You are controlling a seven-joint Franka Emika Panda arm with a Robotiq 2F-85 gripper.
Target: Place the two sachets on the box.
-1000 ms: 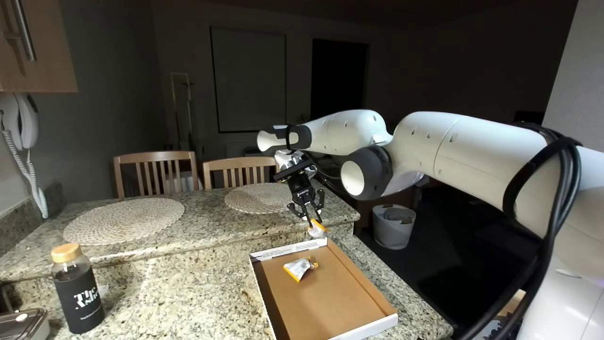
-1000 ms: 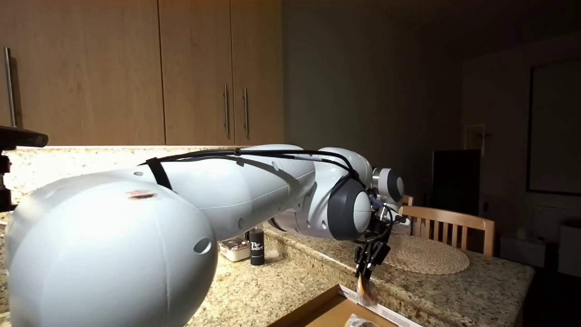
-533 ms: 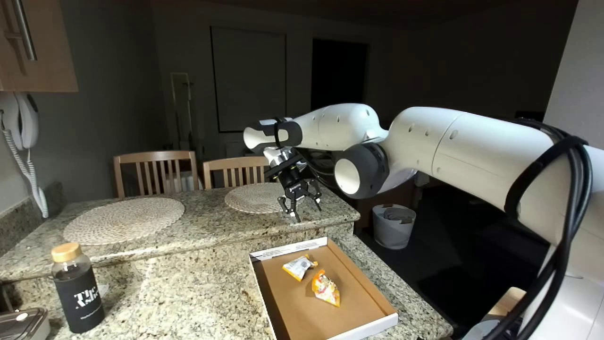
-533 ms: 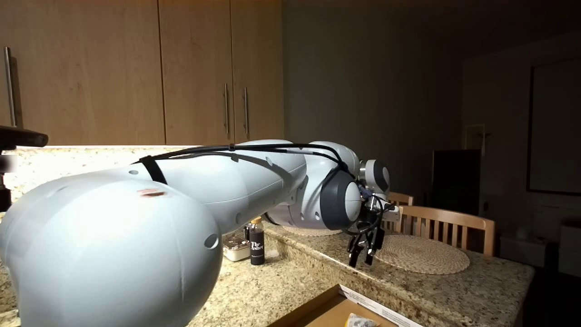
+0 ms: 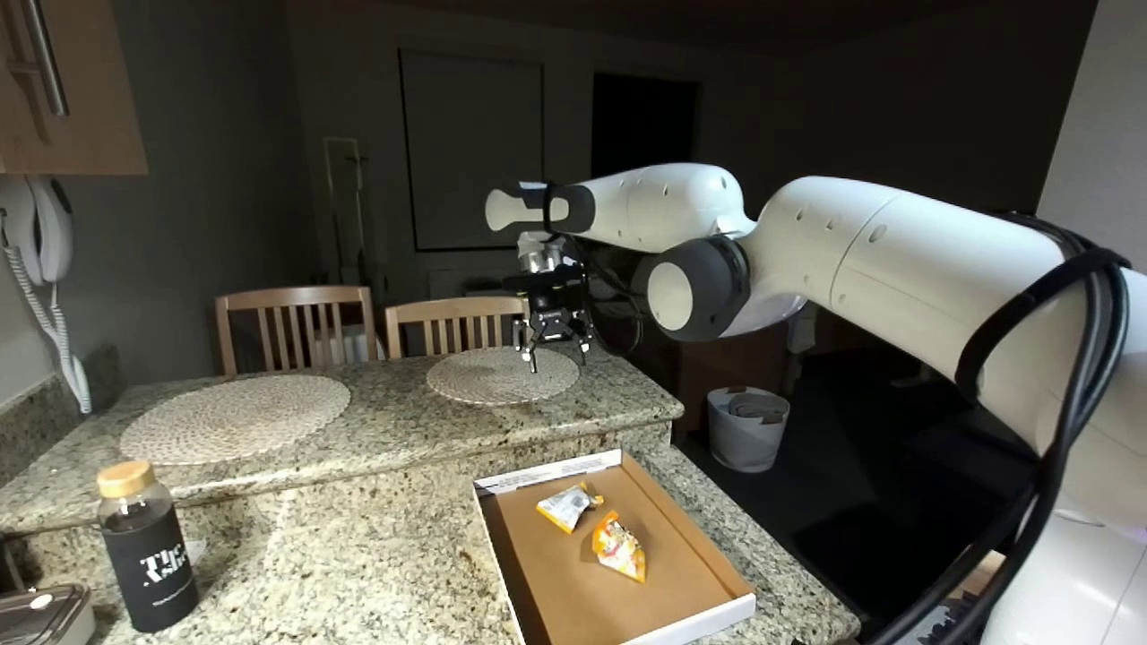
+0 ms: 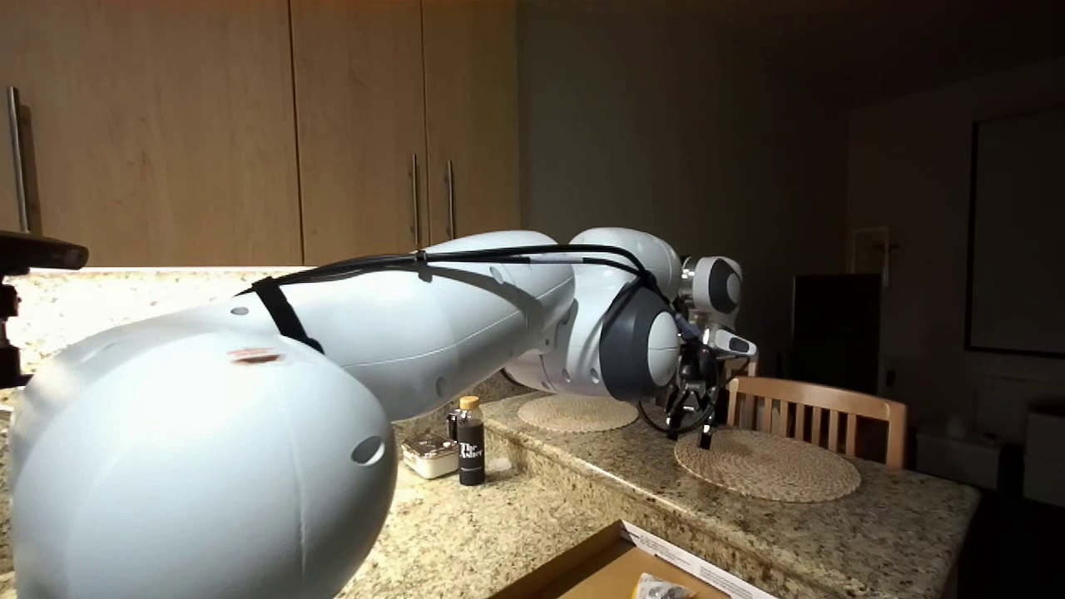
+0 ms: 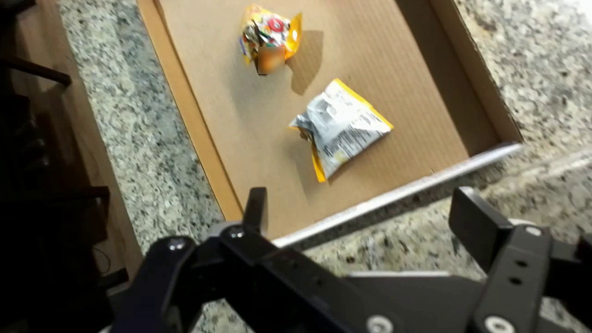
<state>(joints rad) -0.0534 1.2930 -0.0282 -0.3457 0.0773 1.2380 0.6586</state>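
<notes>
Two sachets lie apart on the brown cardboard floor of the box. The orange-and-white patterned sachet rests near the middle. Closer to the box's far white rim is the mostly silver-white sachet with yellow edges. From the wrist, the patterned sachet appears at the top and the silver-white sachet below it. An exterior view catches only part of a sachet at its bottom edge. My gripper hangs over the raised ledge beyond the box, jaws wide apart, nothing between its fingers.
The raised granite ledge runs behind the box and carries two round woven placemats. A dark bottle with a wooden cap and a lidded container stand at the left. Wooden chairs are behind the ledge.
A second ago the gripper held the patterned sachet near the box's far rim. The jaws opened, the sachet dropped into the box, and the arm rose, the gripper turning more upright.
</notes>
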